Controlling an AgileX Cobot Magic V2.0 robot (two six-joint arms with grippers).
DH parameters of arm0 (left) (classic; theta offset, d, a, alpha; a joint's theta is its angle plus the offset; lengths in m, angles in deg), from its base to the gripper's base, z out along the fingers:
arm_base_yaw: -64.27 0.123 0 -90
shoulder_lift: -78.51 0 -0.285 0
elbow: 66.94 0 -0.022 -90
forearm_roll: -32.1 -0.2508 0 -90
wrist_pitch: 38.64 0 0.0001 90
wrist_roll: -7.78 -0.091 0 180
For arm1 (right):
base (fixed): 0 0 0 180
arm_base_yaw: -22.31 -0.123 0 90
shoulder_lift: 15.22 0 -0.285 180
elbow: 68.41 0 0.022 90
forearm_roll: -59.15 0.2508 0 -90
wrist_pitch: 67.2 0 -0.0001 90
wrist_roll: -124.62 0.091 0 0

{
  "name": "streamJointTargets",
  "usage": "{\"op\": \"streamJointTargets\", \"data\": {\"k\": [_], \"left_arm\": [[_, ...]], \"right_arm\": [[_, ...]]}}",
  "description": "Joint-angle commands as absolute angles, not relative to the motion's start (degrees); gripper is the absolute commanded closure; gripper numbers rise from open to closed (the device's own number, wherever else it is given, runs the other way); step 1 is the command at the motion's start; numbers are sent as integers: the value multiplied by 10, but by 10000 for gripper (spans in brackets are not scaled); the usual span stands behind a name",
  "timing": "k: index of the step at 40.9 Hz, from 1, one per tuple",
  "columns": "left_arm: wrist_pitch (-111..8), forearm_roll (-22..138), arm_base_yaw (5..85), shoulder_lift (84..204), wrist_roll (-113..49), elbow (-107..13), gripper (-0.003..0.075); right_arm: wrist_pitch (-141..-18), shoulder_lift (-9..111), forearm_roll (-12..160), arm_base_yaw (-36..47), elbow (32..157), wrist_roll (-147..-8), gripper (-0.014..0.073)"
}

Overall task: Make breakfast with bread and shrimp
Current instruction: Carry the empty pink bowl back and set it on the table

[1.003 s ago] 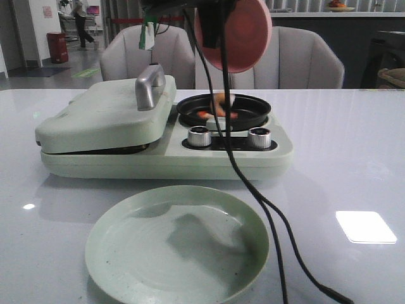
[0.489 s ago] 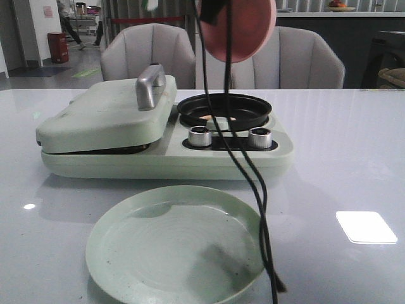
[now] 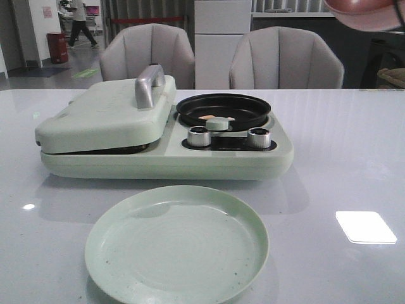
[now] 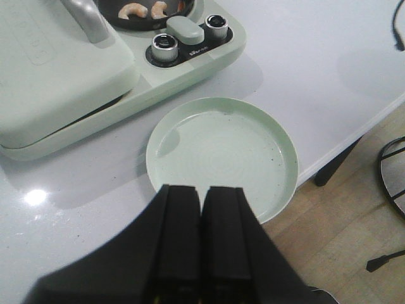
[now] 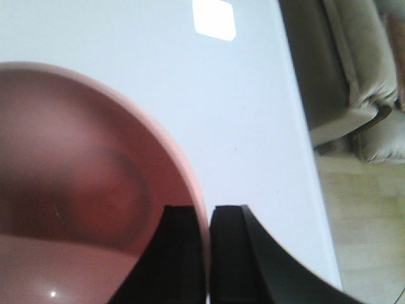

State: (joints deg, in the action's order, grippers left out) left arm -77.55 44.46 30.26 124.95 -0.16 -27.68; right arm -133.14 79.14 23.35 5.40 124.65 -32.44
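Small orange-pink shrimp (image 3: 207, 117) lie in the black round pan (image 3: 223, 104) of the mint-green breakfast maker; the left wrist view shows these shrimp (image 4: 133, 9) too. The bread is out of view. My right gripper (image 5: 207, 212) is shut on the rim of an empty pink bowl (image 5: 82, 190), which shows high at the far right in the front view (image 3: 364, 14). My left gripper (image 4: 202, 193) is shut with nothing in it, above the near edge of the empty green plate (image 4: 221, 145).
The maker's closed lid (image 3: 104, 114) with a grey handle (image 3: 150, 85) sits left of the pan. Two metal knobs (image 3: 199, 135) and a mint knob (image 3: 217, 124) face the green plate (image 3: 177, 247). Two chairs (image 3: 288, 57) stand behind the table. The table's edge (image 4: 345, 139) is close to the plate.
The right arm with the pink bowl has risen from above the pan and swung away to the upper right. Its cable has left the front view, uncovering the pan.
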Motion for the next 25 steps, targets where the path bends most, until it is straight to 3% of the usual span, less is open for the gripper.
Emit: {"op": "streamJointTargets", "data": {"k": [1, 14, 25], "left_arm": [[-734, 451, 300, 1253, 1, -293, 619], [-734, 451, 300, 1252, 1, -293, 619], [-734, 452, 300, 1252, 1, -293, 619]], "right_arm": [[-1281, 725, 302, 103, 1189, -380, 549], [-1188, 702, 638, 279, 997, -595, 549], [-1096, 749, 691, 303, 929, -610, 549]]}}
